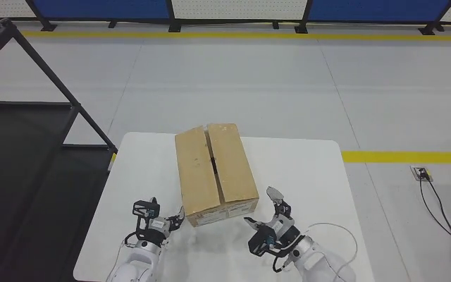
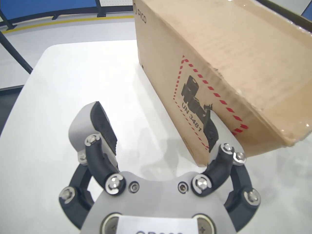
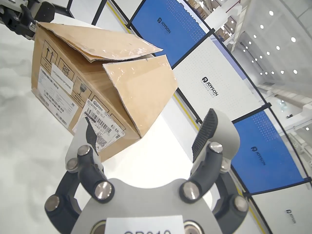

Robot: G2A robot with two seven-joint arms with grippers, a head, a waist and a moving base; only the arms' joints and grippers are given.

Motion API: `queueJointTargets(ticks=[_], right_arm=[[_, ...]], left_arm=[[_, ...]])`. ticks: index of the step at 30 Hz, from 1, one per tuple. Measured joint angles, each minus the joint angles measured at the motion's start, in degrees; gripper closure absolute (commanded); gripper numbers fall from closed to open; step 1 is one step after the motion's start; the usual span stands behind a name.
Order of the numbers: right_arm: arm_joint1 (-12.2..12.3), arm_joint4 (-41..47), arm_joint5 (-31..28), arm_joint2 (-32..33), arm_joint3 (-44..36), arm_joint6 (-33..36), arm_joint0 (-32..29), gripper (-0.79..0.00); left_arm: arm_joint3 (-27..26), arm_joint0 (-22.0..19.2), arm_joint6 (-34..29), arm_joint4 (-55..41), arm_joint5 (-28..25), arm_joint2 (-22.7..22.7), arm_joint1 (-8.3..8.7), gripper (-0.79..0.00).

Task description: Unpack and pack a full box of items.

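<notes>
A brown cardboard box (image 1: 214, 173) stands in the middle of the white table (image 1: 141, 162), its two top flaps folded over but loose, with a dark seam between them. My left gripper (image 1: 161, 213) is open at the box's near left corner, its fingers wide apart just off the box's side (image 2: 219, 57). My right gripper (image 1: 266, 208) is open at the box's near right corner, facing the labelled end of the box (image 3: 80, 93), whose flaps lift slightly. Nothing is held in either gripper (image 2: 158, 127) (image 3: 148, 130). The box's contents are hidden.
Bare tabletop lies to the left and right of the box (image 1: 310, 176). A dark metal rack (image 1: 42, 127) stands off the table's left edge. Blue and white partition panels (image 1: 232, 8) line the far side of the floor.
</notes>
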Motion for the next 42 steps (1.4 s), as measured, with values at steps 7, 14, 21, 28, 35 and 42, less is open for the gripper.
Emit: queueJointTargets(ticks=[7,14,21,28,35,42], right_arm=[[-1.02,-4.51,2.95,-4.04,2.70,1.01,4.24,-0.785],[-2.01,-9.80,7.32,-7.02,4.79,2.67,7.42,-0.767],[-2.96,-11.62,8.75,-9.01,7.12,4.17,9.58,-0.613],[-3.74,-10.97,9.39,-9.77,10.22,3.98,11.19,-0.388],[-4.28,-10.32,9.50,-10.02,11.84,3.68,11.71,0.000],[-4.41,-10.87,8.38,-9.52,11.80,2.75,11.29,0.000]], left_arm=[[-0.55,0.93,1.47,0.88,-3.21,0.39,0.06,-0.785],[-0.86,1.82,2.67,1.51,-4.92,0.65,0.05,-0.785],[-0.91,2.55,3.85,-0.72,-3.46,-1.55,0.03,-0.785],[-1.12,2.72,4.14,-2.33,-2.96,-3.64,0.09,-0.785],[-0.93,2.42,3.97,-3.52,-2.69,-5.07,0.08,-0.785],[-0.98,2.13,3.69,-2.59,-1.93,-5.98,0.11,-0.785]])
